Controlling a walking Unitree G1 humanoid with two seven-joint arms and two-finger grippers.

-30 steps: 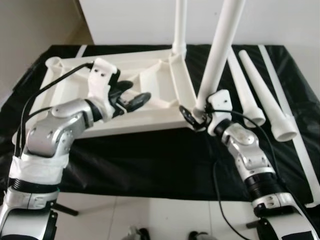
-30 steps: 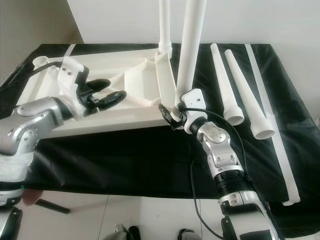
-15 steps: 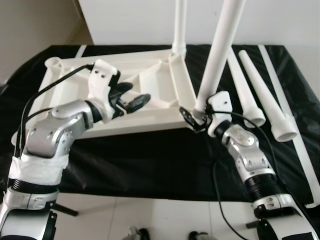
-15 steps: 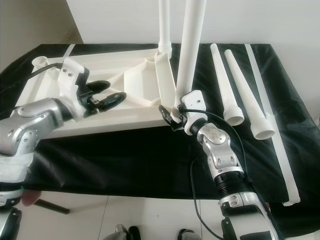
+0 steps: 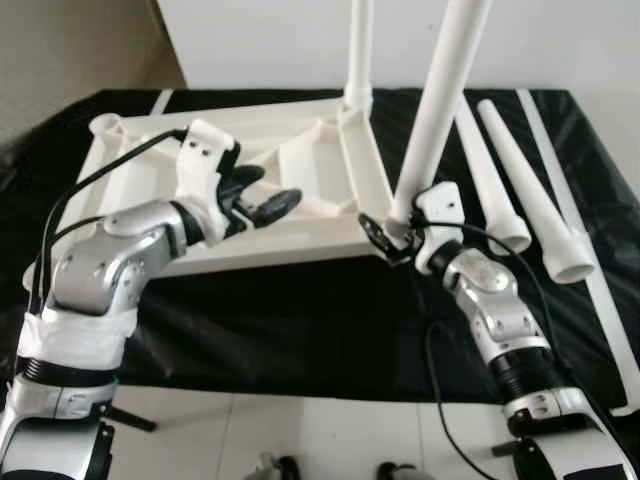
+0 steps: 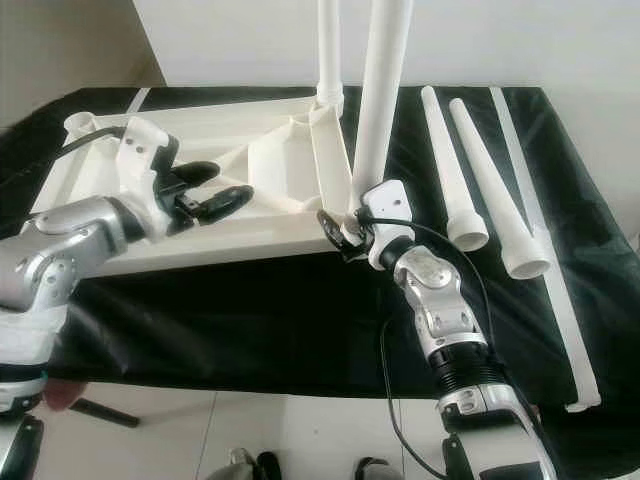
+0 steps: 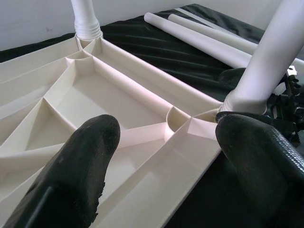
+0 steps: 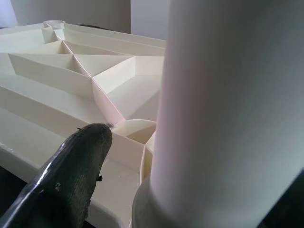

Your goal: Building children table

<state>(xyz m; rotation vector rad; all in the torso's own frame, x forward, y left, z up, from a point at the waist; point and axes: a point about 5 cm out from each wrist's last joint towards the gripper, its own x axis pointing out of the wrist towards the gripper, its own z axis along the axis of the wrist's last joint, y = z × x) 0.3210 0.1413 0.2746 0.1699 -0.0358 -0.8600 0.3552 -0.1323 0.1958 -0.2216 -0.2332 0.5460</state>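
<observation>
Right gripper (image 5: 385, 232) pinches the base of a white leg (image 5: 437, 95) standing in the upturned tabletop (image 5: 300, 240) (corner socket), left gripper (image 5: 262, 192) spread above the ribs.

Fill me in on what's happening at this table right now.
A robot is assembling a white children's table. The tabletop lies upside down on a black cloth. The right claw grips the base of a leg standing in the near corner socket; another leg stands upright in the far corner. The left claw hovers open above the ribbed underside. Two loose legs lie on the cloth to the right.
</observation>
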